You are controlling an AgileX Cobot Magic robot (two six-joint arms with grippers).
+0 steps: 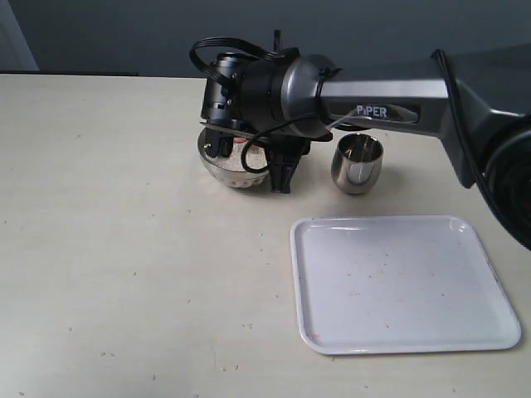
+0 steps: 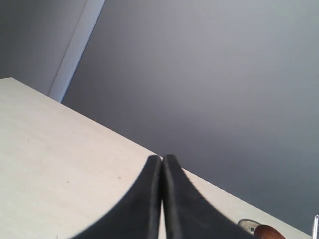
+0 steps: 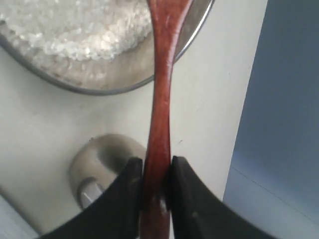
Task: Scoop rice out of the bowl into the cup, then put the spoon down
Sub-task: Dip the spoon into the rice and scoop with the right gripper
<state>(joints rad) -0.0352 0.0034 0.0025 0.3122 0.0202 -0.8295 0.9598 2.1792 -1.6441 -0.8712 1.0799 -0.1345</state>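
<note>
Tray (image 1: 398, 286) nearest, I take it?

Yes, a white one, lying flat on the pale desk (image 1: 124, 274), towards the right of the exterior view.

And beyond it?

The cup (image 1: 358, 164), upright on the desk, clear of the tray's far edge. Left of the cup, with a gap between them, sits the bowl (image 1: 232, 172), holding the rice (image 3: 75, 30) in a pale heap.

Where is the spoon (image 3: 159, 99)?

In the right end effector (image 3: 157, 167), whose dark fingers (image 3: 129, 179) are clamped on the handle from either side. The handle runs across the bowl's rim and out over the rice. The scooping end is cut off by the edge of the right wrist view, so I cannot tell whether it touches the grains.

And the arm (image 1: 390, 95) itself?

It comes in from the right, passing above the cup in the exterior view. Its wrist hangs over the bowl and hides much of it.

The left end effector (image 2: 162, 162)?

Closed, its fingers pressed together with nothing between them. It is outside the exterior view. Its own camera shows bare desk and, farthest back, a grey wall (image 2: 209, 74).
</note>
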